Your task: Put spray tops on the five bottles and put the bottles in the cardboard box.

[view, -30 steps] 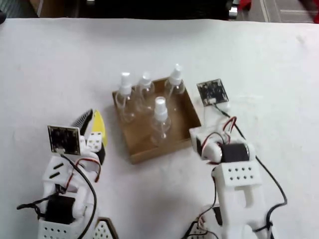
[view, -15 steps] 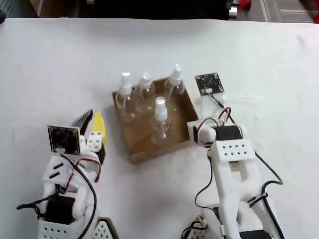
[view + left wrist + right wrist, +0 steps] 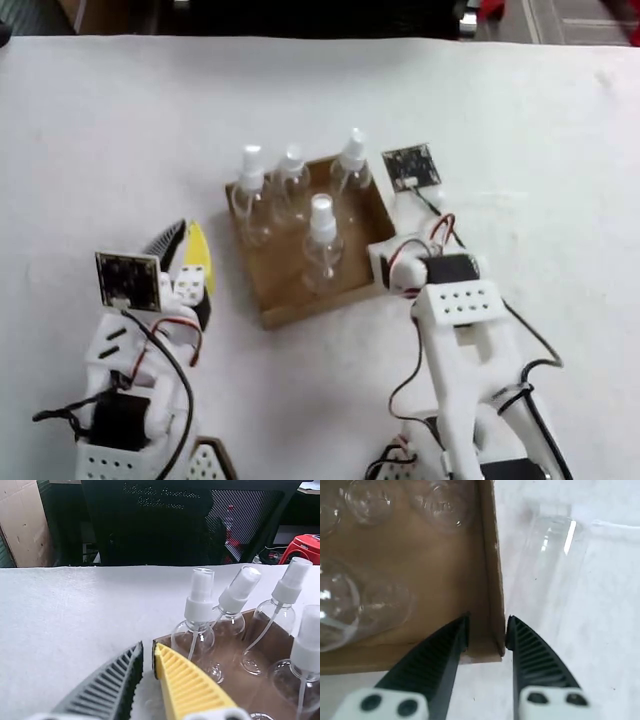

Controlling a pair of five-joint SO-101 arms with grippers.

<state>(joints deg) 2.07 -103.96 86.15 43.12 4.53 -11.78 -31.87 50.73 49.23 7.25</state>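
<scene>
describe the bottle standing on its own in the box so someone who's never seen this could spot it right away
Find the cardboard box in the middle of the white table. Three spray-topped bottles line its far side; the fourth bottle stands alone in front of them, nearer the arms. It is the only one not in that back row.

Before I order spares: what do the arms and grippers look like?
Left arm and right arm: white shells, black motors, red and black cables, a dark circuit board each. The left gripper has one grey and one yellow ribbed finger; the right gripper, two black.
</scene>
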